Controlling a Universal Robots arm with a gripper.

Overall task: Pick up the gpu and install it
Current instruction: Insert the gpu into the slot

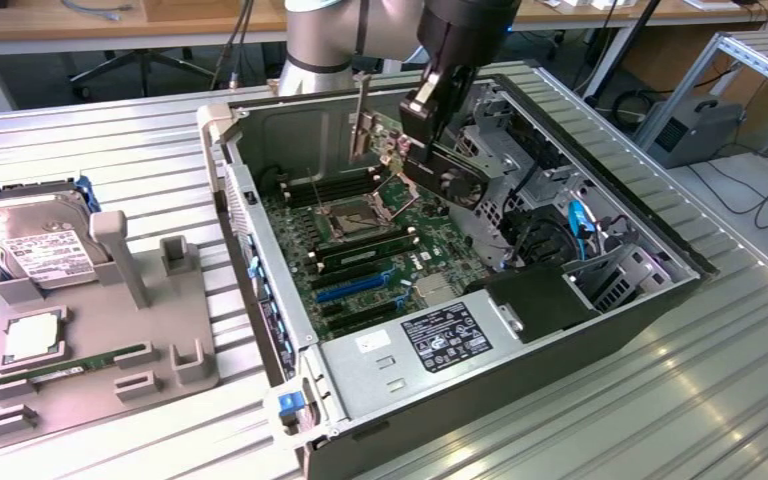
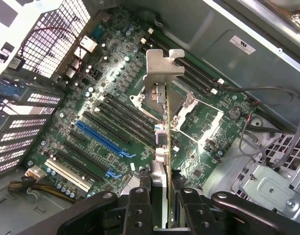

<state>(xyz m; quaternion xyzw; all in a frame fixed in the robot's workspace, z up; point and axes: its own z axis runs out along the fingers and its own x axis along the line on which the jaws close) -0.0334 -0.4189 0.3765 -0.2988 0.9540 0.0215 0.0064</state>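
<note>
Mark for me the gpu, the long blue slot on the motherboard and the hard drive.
gpu (image 2: 163,69): wrist view, on its silver bracket.
long blue slot (image 2: 105,139): wrist view, midway along its length.
hard drive (image 1: 40,247): exterior view, on its white label.

gpu (image 2: 163,147) above motherboard (image 2: 106,122) in case (image 1: 304,130)

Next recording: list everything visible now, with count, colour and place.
table: one, silver, under everything
computer case: one, black and silver, open on the table
motherboard: one, green, inside the case
gpu: one, dark, silver bracket, above the motherboard
holder: one, grey, exterior view's left of the case
hard drive: one, silver, on the holder
processor: one, silver, on the holder
memory stick: one, green, on the holder
robot arm: one, grey, beyond the case
hand: one, black, shut on the gpu
</note>
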